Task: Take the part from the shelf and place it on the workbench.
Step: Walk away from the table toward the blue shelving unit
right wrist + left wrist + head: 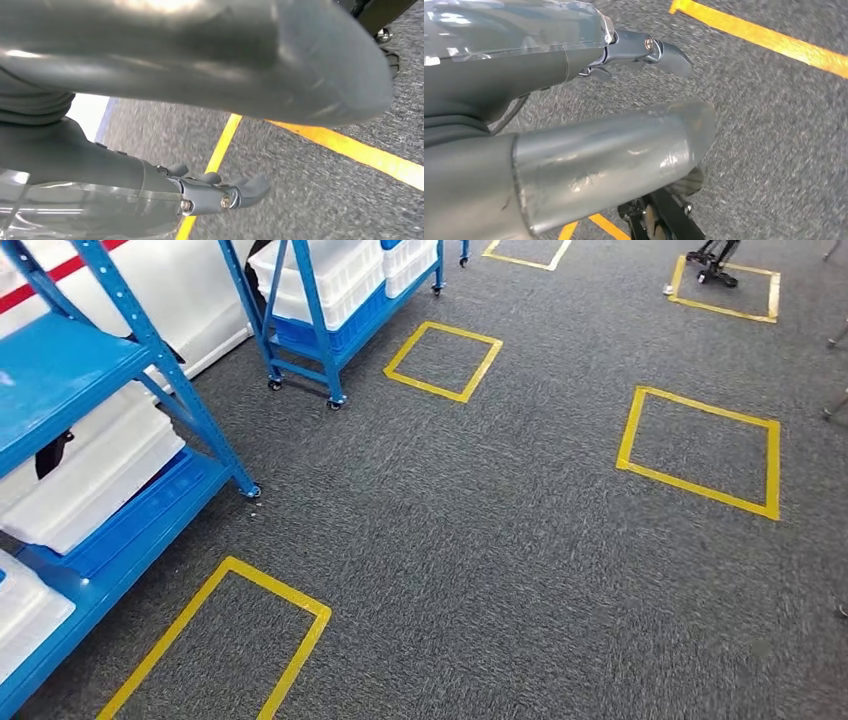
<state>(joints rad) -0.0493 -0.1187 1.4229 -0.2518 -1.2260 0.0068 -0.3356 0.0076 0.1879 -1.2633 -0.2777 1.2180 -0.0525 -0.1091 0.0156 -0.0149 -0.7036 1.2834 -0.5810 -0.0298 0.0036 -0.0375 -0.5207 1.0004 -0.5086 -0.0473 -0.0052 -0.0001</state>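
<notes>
Okay, white bins [95,475] stacked on my blue shelf [60,365]. Left hand [624,100] and right hand [210,150] hang empty, fingers apart, over carpet [520,540].

Rough grey carpet [520,540], glossy yellow tape [700,485], painted blue metal shelf [190,405], white plastic bins [90,475].

head view high up, looking forward and down over grey carpet [480,540] with yellow tape squares [700,450]. wrist views hanging low, close behind each hand, sharing that carpet and tape.
</notes>
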